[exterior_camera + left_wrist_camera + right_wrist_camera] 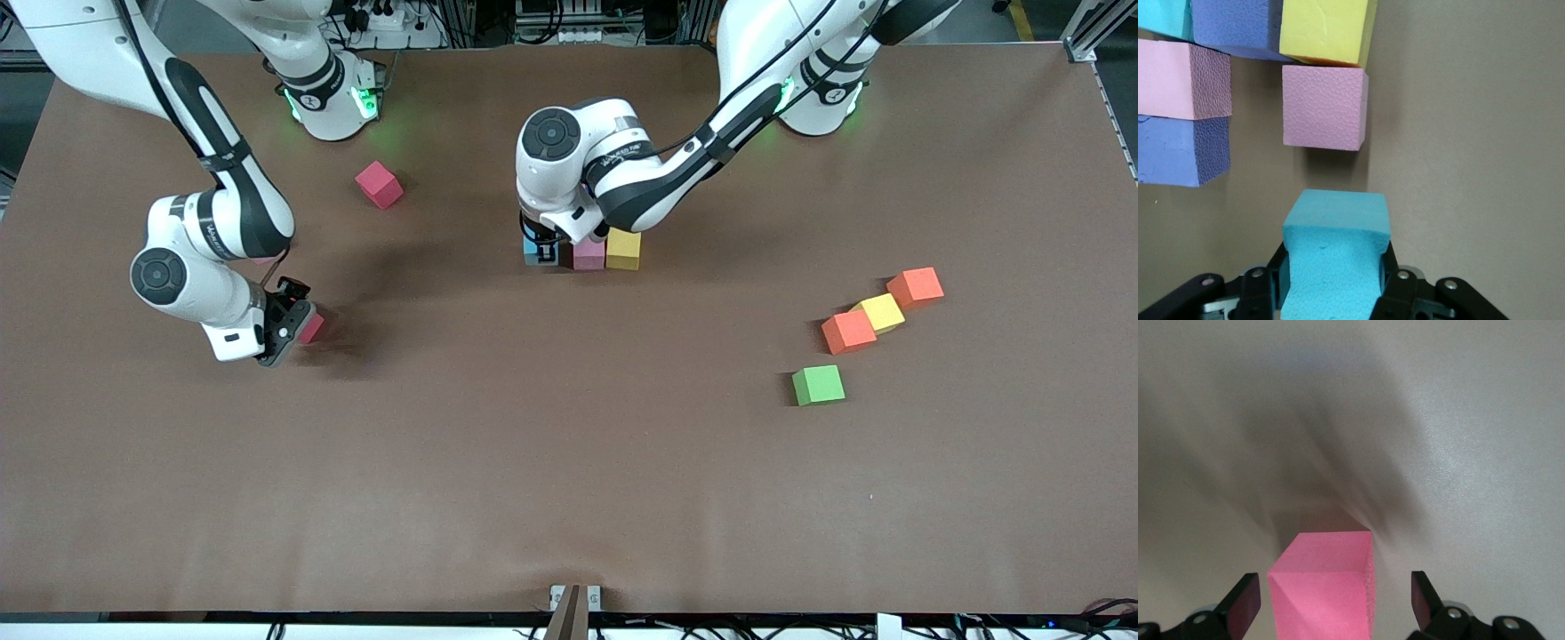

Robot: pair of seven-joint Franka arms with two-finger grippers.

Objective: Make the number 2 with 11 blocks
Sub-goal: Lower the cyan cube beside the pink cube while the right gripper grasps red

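The left hand [1335, 280] pinches a light blue block [1335, 257] hard enough to dent its foam sides, low over the counter [533, 444] beside the started number 2 [591, 251] at mid-counter. In the left wrist view a pink block [1325, 107] lies just ahead of the held one, a yellow block [1325, 30] touching it past that, and purple and pink cubes stand in the next column.

Likely trouble: squeezed foam may spring as it is let go and sit crooked, or the fingers may nudge the pink neighbour and skew the row, since there is little room alongside.

The right hand [1335, 607] is spread wide around a pink cube [1325, 587] toward the right arm's end of the counter; its fingers stand clear of the sides. A close that starts off-centre could push the cube and twist it.

From the digit, a second pink cube [380, 184] lies at ten o'clock. Two orange cubes [849, 331] with a yellow cube [880, 312] between them sit at four o'clock, a green cube [819, 385] just nearer the front camera. Nothing blocks either arm's path.
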